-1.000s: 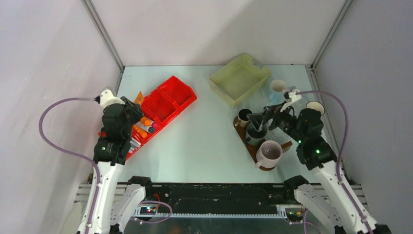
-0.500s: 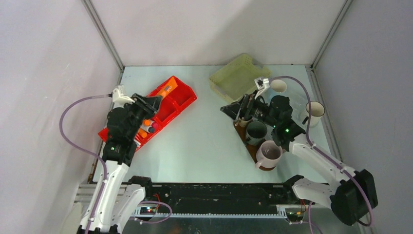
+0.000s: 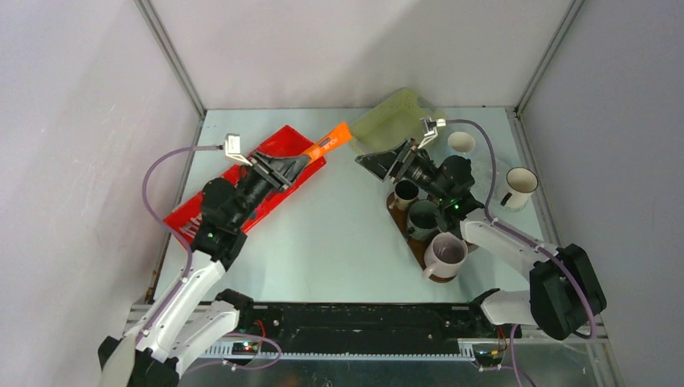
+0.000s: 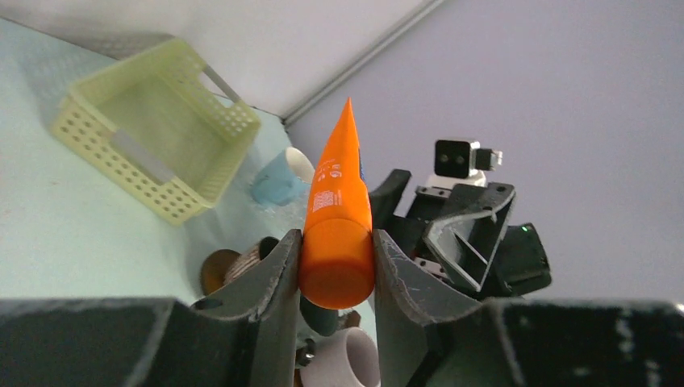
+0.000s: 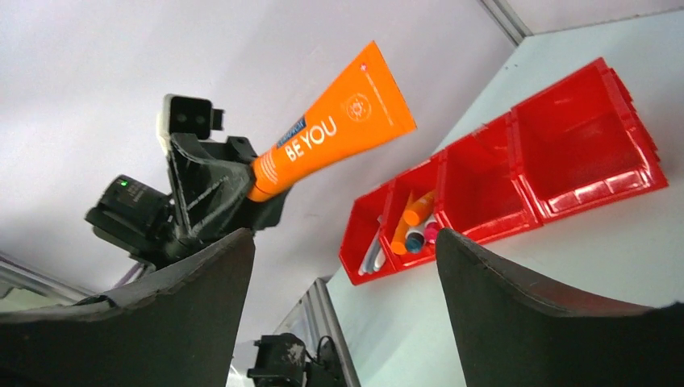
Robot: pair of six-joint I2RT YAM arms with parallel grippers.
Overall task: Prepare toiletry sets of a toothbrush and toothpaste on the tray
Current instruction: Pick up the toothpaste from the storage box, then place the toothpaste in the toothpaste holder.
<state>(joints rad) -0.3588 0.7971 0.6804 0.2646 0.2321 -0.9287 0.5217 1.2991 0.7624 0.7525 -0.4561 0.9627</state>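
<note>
Orange toothpaste (image 4: 337, 201) was held by its cap end in the left tool (image 4: 336, 256), its flat tail aloft ahead of the wide-spread right tool (image 5: 343, 250), between whose jaws it was best centred before release.

Left arm (image 3: 211, 234) and right arm (image 3: 504, 238) are showing white links, black joints and looping mauve cables (image 3: 153, 181), while left end effector (image 4: 335, 239) and right end effector (image 5: 344, 239) are showing dark-grey fingers (image 4: 274, 282).

Left arm (image 3: 184, 292) reaching forward, left gripper (image 4: 335, 251) clamped on an orange tube (image 4: 337, 181) at its cap end, right arm (image 3: 506, 241) held high, turned toward it, right gripper (image 5: 343, 246) fingers spread wide
</note>
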